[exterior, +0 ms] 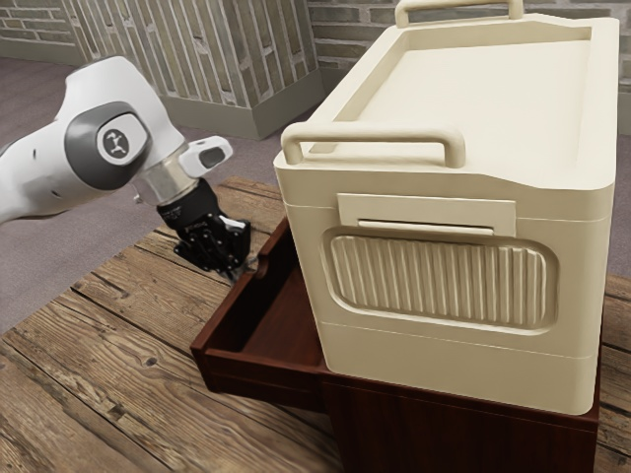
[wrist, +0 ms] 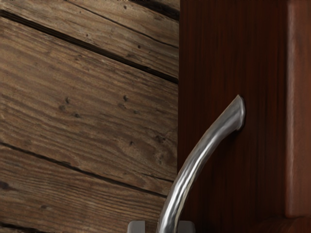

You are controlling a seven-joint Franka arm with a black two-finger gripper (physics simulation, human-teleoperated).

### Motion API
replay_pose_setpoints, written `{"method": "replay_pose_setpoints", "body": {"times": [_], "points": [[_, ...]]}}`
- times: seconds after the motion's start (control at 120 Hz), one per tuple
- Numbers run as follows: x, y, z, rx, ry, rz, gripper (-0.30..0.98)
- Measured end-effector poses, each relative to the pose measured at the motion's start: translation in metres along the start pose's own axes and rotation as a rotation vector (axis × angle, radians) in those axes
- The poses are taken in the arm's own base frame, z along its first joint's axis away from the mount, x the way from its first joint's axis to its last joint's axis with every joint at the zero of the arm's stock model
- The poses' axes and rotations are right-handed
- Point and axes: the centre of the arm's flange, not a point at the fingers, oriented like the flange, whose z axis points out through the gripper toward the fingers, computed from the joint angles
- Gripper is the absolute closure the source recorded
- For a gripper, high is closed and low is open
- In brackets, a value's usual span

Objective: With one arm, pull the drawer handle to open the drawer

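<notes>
My gripper (exterior: pixel 237 268) is low at the outer face of the drawer (exterior: pixel 228 313), which stands well out from its dark red cabinet (exterior: pixel 454 430). In the wrist view the curved silver handle (wrist: pixel 193 165) runs from the dark drawer front (wrist: pixel 233 43) down to my gripper (wrist: pixel 162 227). One fingertip stands on each side of the bar, close together, and the gripper is shut on it. The handle's other end lies outside the wrist view, and in the exterior view my fingers largely cover the handle.
A large cream box (exterior: pixel 434 360) with raised handles rests on the cabinet, right beside the pulled-out drawer. Wooden planks of the table (exterior: pixel 118 365) extend around the drawer. A brick wall (exterior: pixel 345 49) stands behind.
</notes>
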Motion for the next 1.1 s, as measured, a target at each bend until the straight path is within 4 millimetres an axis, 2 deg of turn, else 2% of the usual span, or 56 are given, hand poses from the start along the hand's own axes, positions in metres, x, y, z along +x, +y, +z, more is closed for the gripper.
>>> {"method": "replay_pose_setpoints", "body": {"times": [0.242,0.45,0.617,0.733,0.867,1.017,1.1], "points": [[0.0,-0.024,-0.008,0.007,0.011,-0.025,0.79],[-0.001,-0.023,-0.005,0.007,0.006,-0.014,0.78],[-0.002,-0.021,-0.006,-0.001,0.006,-0.007,0.7],[-0.004,-0.02,-0.013,-0.01,0.015,-0.002,0.66],[-0.011,-0.018,-0.032,-0.023,0.047,0.012,0.62],[-0.021,-0.01,-0.057,-0.002,0.078,0.052,0.35],[-0.024,0.017,-0.068,0.04,0.078,0.114,0.23]]}}
